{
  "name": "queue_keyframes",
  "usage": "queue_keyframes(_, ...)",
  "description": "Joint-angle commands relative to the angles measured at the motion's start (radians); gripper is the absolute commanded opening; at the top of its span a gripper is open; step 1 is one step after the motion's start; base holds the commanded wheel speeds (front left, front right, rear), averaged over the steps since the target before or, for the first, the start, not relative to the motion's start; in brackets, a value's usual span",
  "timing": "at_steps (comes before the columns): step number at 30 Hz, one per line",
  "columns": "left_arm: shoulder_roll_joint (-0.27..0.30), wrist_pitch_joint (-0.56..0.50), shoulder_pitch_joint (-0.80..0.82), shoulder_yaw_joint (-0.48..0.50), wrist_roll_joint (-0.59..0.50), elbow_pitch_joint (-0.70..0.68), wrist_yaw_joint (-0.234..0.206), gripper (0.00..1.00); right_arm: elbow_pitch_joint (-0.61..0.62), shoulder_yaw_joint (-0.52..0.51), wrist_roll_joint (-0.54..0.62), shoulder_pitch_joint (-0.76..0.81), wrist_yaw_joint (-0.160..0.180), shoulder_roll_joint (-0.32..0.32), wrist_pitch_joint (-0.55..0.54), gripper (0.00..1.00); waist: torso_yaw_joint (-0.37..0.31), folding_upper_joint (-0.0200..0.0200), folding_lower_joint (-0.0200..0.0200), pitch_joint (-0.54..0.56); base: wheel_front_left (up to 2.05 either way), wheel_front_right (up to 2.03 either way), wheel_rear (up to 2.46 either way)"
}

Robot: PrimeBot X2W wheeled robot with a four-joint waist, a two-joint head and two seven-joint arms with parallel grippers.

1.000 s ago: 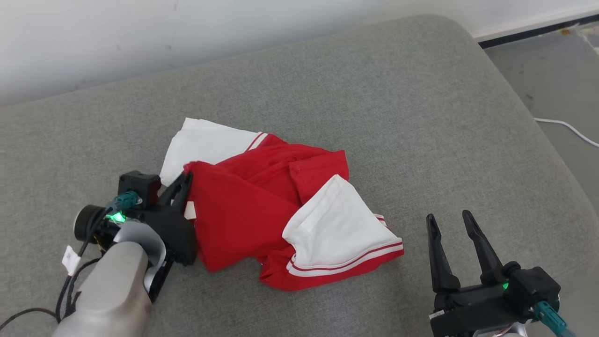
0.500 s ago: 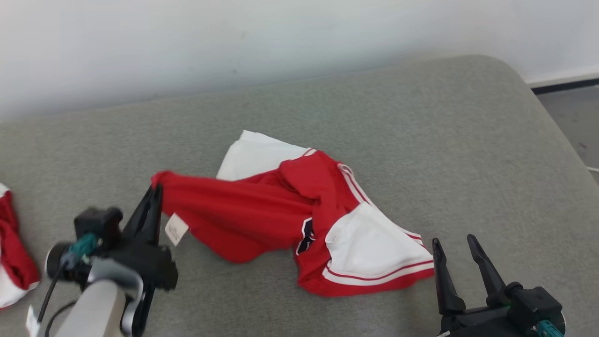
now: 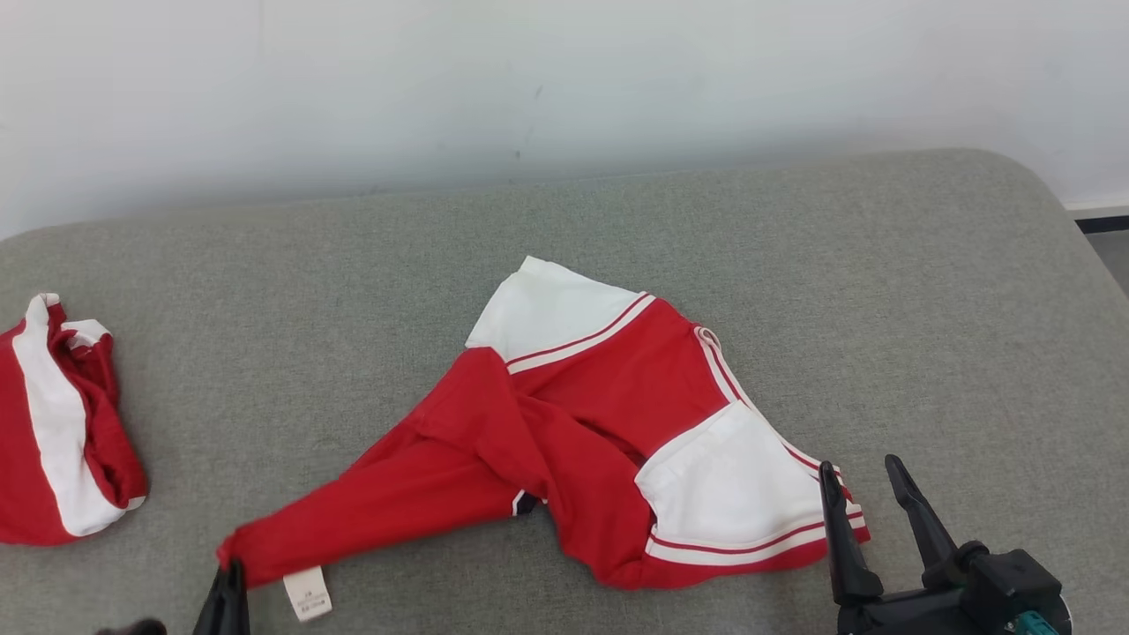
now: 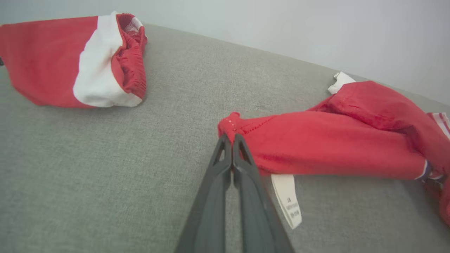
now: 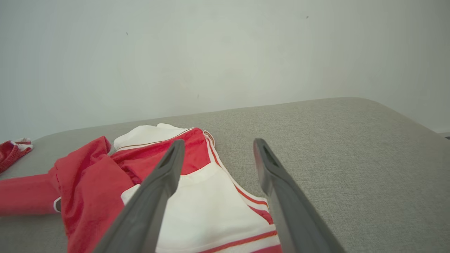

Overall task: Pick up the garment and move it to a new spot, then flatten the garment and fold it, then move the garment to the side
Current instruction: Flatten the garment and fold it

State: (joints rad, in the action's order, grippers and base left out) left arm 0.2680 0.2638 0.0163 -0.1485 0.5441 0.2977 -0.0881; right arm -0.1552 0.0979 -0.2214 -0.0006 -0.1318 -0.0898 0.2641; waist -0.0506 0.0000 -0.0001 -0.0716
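Now your left tool (image 4: 228,138), clenched on a red corner of the garment (image 3: 609,397), sits at the near left of the grey cushion (image 3: 794,265). The garment's long axis runs from that pinched corner rightward to its white-panelled end. That end lies just beside your right tool (image 3: 856,465), which is released, empty and the nearer arm there. Since a second ago the crumpled heap has been drawn into a long strip. The camera has also turned, bringing a second red-and-white piece (image 3: 62,432) into view at the left.
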Motion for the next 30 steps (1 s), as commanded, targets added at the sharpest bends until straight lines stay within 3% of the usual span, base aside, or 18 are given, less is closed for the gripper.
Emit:
queue_keyframes(1, -0.003, 0.001, -0.021, 0.007, -0.001, -0.003, -0.003, 0.00, -0.002, -0.003, -0.003, 0.007, 0.002, -0.006, 0.001, 1.00, 0.001, 0.0000, 0.0001, -0.001, 0.00, 0.00, 0.00)
queue_keyframes(3, -0.013, 0.001, -0.041, 0.010, -0.014, -0.001, 0.000, 0.00, -0.005, -0.005, -0.003, 0.009, 0.002, -0.005, 0.001, 1.00, 0.004, 0.0000, 0.0001, -0.001, 0.00, 0.00, 0.00)
queue_keyframes(4, -0.018, 0.001, -0.043, 0.011, -0.022, -0.002, 0.002, 0.32, -0.006, -0.007, -0.003, 0.011, 0.002, -0.005, 0.001, 1.00, 0.006, 0.0000, 0.0001, 0.000, 0.00, 0.00, 0.00)
queue_keyframes(5, -0.023, 0.001, -0.045, 0.016, -0.027, -0.005, 0.003, 1.00, -0.007, -0.007, -0.002, 0.011, 0.002, -0.004, 0.001, 1.00, 0.008, 0.0000, 0.0001, 0.001, 0.00, 0.00, 0.00)
queue_keyframes(18, -0.104, 0.001, -0.056, 0.117, -0.183, -0.160, 0.026, 1.00, -0.002, 0.002, 0.000, 0.021, 0.002, -0.002, 0.001, 1.00, -0.006, 0.0000, 0.0001, 0.050, 0.00, 0.00, 0.00)
queue_keyframes(23, -0.125, 0.001, -0.036, 0.113, -0.230, -0.140, 0.056, 1.00, 0.003, 0.005, 0.002, 0.020, 0.002, -0.002, 0.001, 1.00, -0.013, 0.0000, 0.0001, 0.050, 0.00, 0.00, 0.00)
queue_keyframes(30, -0.106, 0.001, 0.118, 0.076, -0.272, -0.060, 0.114, 1.00, 0.004, 0.014, 0.002, -0.007, 0.002, -0.006, 0.001, 1.00, -0.040, 0.0000, 0.0001, 0.014, 0.00, 0.00, 0.00)
